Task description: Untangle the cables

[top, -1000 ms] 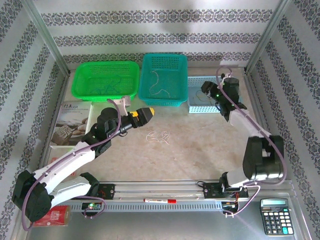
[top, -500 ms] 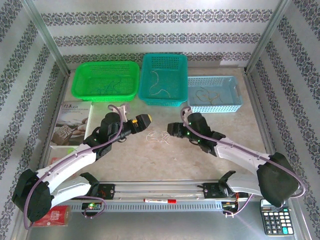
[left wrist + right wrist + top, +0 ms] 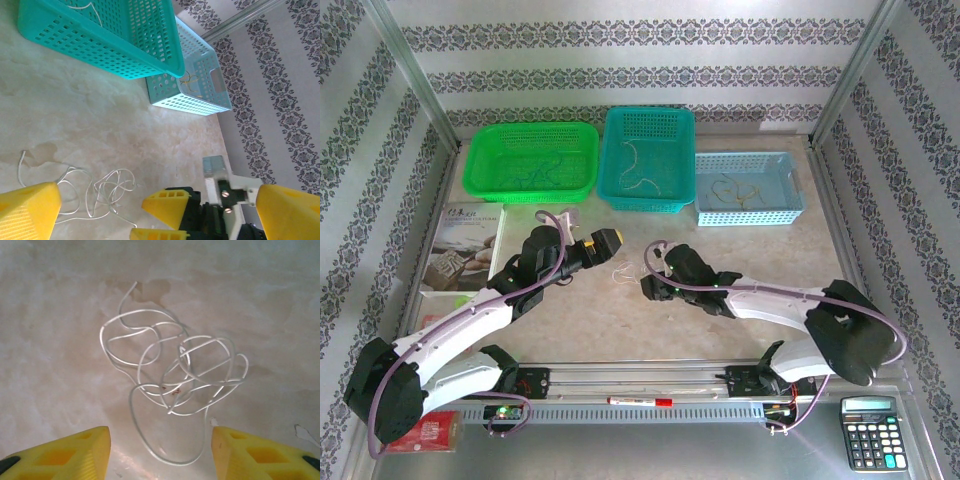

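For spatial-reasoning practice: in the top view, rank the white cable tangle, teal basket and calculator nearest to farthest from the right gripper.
1. white cable tangle, just beside the right gripper.
2. teal basket, back centre.
3. calculator, near right corner.

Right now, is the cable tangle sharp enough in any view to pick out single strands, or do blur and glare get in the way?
Right wrist view: the cables are sharp and evenly lit, no glare, only faint shadows under the loops. Left wrist view: the same tangle is thinner and slightly soft, at lower left. Top view: it is tiny and pale against the table, strands not separable.
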Available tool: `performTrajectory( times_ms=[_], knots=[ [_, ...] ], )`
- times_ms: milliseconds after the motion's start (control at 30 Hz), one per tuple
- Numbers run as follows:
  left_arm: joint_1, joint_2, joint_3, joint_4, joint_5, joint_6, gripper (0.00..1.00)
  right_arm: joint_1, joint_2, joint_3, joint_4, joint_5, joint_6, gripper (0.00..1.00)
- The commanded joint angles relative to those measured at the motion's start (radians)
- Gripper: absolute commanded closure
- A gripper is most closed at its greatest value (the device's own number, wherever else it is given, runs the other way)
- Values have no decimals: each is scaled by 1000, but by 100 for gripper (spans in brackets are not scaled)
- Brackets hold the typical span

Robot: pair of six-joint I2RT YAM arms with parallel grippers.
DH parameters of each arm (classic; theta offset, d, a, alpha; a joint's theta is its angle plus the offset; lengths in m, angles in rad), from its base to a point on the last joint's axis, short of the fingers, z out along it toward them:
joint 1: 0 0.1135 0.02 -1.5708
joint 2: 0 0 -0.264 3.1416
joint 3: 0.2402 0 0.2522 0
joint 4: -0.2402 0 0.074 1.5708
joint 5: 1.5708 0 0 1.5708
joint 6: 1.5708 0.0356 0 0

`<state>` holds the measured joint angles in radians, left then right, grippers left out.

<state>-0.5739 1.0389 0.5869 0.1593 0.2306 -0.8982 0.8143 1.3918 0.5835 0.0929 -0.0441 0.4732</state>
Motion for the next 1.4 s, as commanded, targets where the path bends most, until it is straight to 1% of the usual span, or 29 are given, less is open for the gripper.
performTrajectory(
  times_ms=[0,67,100,133,167,200,300,333,433,567,733,1000,1233,1367],
  knots=[
    [15,-6,-1,-4,-5,-19,0,6,52,50,2,15,-48,47],
    [17,-6,-1,-4,-4,-20,0,6,76,63,5,11,-58,53],
    [17,-5,-1,-3,-5,-20,0,6,84,70,5,12,-59,58],
    [16,-5,-2,-4,-4,-21,0,5,85,78,-2,8,-64,67],
    [19,-5,-1,-4,-3,-19,0,3,82,85,-9,2,-66,72],
    [18,-7,-1,-7,-4,-19,0,3,71,93,-18,-4,-71,77],
    [21,-8,-1,-10,-6,-15,0,-10,10,123,-66,-25,-79,97],
    [22,-6,-2,-12,-9,-15,0,-16,-19,133,-81,-32,-79,100],
    [23,-4,-6,-14,-12,-13,0,-48,-122,142,-86,-64,-51,100],
    [26,-3,-14,-15,-18,-13,0,-111,-252,144,-54,-151,18,100],
    [28,1,-18,-11,-19,-11,0,-153,-333,170,-37,-215,65,100],
    [29,34,-24,33,18,0,0,-182,-346,206,-8,-271,95,100],
    [29,101,-20,95,118,35,7,-188,-341,221,21,-290,123,100],
    [28,155,-10,137,195,73,8,-190,-343,245,30,-304,135,100]
  ],
)
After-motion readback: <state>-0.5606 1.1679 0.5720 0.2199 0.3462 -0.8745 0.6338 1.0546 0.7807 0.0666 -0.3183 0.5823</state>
